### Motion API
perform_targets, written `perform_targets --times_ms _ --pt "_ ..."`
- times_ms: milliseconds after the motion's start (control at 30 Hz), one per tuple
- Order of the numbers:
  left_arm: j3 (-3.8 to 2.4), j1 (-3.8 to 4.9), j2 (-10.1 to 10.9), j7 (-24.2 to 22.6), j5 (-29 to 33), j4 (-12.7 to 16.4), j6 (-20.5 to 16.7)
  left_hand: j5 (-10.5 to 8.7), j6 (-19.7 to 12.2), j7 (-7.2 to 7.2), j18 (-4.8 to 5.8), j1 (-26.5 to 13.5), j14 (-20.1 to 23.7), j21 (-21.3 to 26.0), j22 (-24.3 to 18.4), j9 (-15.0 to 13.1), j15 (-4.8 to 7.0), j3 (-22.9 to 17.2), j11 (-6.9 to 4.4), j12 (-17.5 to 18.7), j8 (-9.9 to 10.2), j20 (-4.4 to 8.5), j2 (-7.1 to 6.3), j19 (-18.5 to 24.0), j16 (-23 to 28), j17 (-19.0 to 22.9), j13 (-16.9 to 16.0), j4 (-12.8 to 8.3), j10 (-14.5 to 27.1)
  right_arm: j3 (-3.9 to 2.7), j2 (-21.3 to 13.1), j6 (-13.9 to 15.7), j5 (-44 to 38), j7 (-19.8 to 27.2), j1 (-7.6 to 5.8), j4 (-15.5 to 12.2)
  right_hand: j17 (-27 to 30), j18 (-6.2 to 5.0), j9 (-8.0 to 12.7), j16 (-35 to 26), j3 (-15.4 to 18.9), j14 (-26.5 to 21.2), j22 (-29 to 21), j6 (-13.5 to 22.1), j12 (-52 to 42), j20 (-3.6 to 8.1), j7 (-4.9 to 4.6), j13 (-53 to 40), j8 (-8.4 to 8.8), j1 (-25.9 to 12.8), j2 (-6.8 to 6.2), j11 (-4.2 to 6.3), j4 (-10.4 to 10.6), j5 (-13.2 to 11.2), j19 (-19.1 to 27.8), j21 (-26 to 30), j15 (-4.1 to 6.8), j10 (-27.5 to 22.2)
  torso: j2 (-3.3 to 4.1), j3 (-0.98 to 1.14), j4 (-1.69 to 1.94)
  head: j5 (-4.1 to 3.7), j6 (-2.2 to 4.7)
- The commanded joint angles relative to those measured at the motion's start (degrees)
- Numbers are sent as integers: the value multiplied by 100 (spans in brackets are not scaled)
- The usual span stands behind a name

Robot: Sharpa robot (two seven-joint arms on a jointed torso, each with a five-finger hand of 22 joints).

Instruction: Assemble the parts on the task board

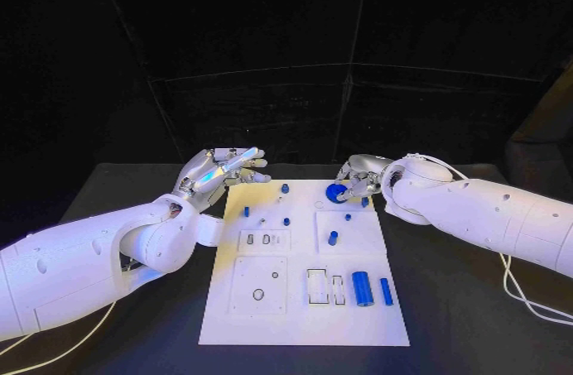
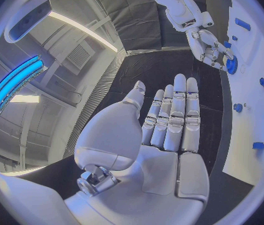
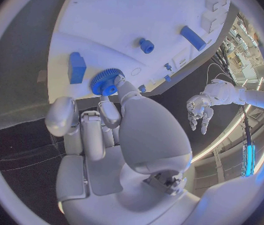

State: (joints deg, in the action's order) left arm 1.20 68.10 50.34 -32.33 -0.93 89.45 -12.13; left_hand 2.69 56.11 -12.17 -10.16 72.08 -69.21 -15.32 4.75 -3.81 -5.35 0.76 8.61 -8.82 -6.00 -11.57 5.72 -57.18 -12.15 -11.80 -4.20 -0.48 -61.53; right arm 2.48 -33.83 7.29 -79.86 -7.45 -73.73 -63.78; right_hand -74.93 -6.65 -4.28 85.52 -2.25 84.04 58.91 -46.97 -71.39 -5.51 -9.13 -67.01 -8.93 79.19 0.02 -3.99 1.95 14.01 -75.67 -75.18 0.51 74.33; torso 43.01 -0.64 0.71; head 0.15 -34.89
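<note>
While our right robot hand (image 1: 358,179) pinches the blue gear (image 1: 337,193) between its fingertips over the far edge of the task board (image 1: 305,325), our left robot hand (image 1: 224,170) hangs flat and empty, fingers straight, just off the board's far left corner. We judge the grip the weak point: in the right wrist view the gear (image 3: 106,82) is caught by fingertips at its toothed rim, so it could twist or drop as we lower it. If it lands tilted, its bore may miss the peg and it could roll toward the small blue pegs (image 1: 286,189) nearby. We cannot tell which seat it is meant for, so a wrong placement on the black surface (image 1: 454,309) side is also possible.
</note>
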Motion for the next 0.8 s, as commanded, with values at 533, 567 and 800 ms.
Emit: perform_targets --times_ms 533,567,800 --pt "-1 8 -13 -36 2 -20 113 38 9 -27 -40 -13 24 33 -13 4 -22 -18 26 34 30 -48 67 -10 44 -16 7 -35 21 4 54 -28 -345 -49 -2 47 -710 91 -57 45 -545 427 93 -595 -142 -5 8 -177 -265 265 179 18 -214 -216 -50 -93 3 135 -1 1 0 8 -35" --pt "-1 8 -11 -36 2 -19 112 38 9 -27 -40 -13 24 33 -13 4 -22 -18 26 34 30 -48 67 -10 44 -16 7 -35 21 5 52 12 -351 -43 -2 36 -715 91 -61 47 -621 427 101 -684 -157 2 31 -197 -289 258 213 33 -222 -237 -51 -100 15 150 -3 0 -2 9 -36" --pt "-1 8 -4 -35 2 -16 114 38 9 -27 -40 -13 24 33 -13 4 -22 -18 26 34 30 -48 67 -10 44 -16 7 -35 21 5 18 603 -394 42 1 -194 -736 101 -57 57 -829 432 166 -912 -238 44 110 -302 -312 139 251 96 -216 -264 -77 -140 65 237 -2 4 -3 12 -32"
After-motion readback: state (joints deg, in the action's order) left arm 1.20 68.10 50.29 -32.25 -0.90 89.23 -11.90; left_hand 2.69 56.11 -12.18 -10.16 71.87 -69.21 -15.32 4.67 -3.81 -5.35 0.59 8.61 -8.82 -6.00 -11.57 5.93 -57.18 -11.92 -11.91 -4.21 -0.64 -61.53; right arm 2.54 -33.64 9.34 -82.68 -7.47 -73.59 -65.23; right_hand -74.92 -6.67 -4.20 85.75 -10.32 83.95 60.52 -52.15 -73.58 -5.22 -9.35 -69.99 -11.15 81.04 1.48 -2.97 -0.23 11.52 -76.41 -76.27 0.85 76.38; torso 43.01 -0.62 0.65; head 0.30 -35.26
